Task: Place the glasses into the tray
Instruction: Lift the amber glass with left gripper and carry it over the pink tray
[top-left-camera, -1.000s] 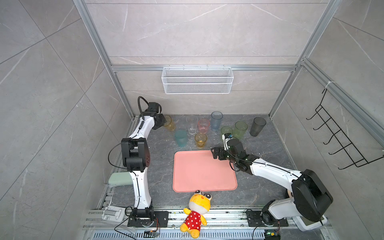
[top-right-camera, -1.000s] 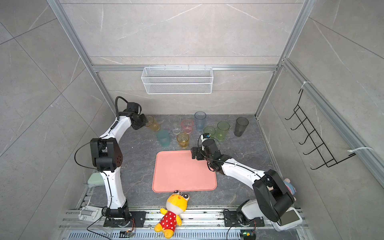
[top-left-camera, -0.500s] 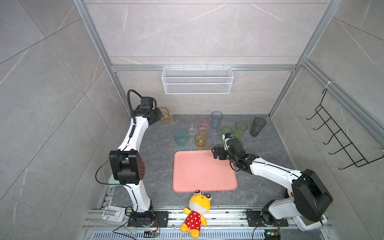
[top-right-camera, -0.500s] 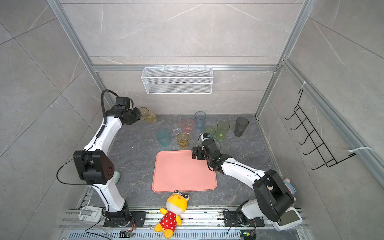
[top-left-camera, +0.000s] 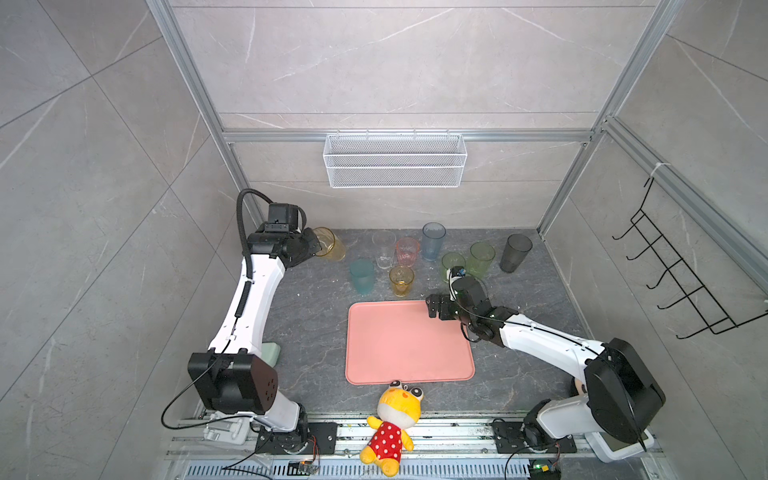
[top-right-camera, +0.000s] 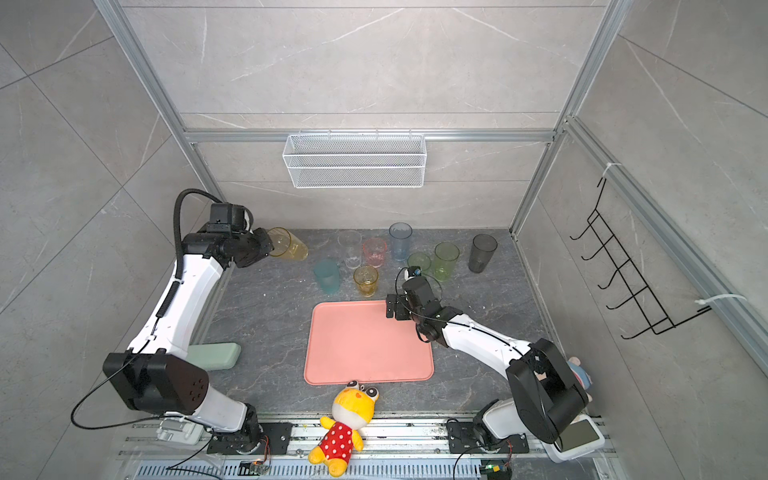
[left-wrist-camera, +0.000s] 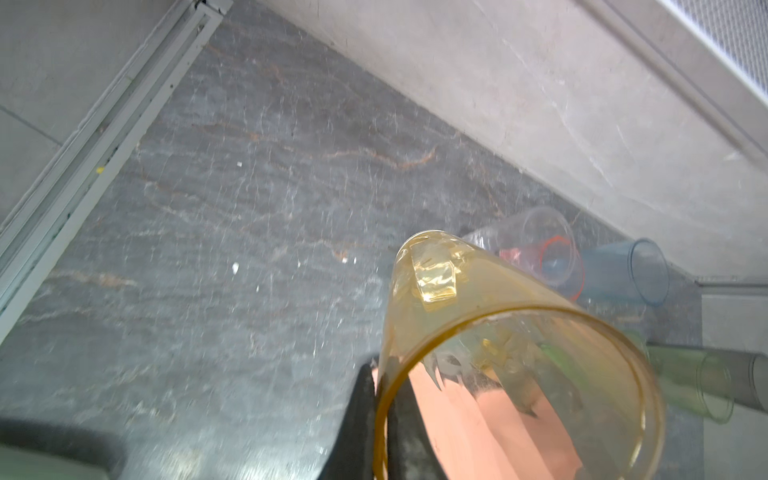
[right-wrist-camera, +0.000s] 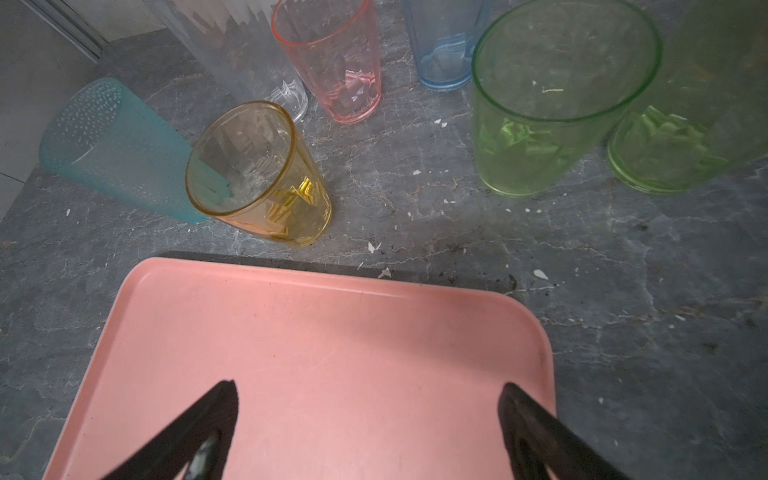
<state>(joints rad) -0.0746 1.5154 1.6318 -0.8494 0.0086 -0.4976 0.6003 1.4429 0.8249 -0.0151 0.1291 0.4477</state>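
We are pinching the amber glass (top-left-camera: 331, 246) by its rim in our left gripper (top-left-camera: 312, 248), holding it tilted off the table (top-left-camera: 307, 324). Eight glasses (top-left-camera: 407, 251) are standing behind the tray (top-left-camera: 399, 357) at centre. Our right gripper (top-left-camera: 432, 308) is hovering, jaws spread, over the tray's far-right corner.

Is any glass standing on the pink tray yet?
No: the pink tray holds no glass; the nearest, a short yellow tumbler, stands on the grey tabletop beyond its rim.
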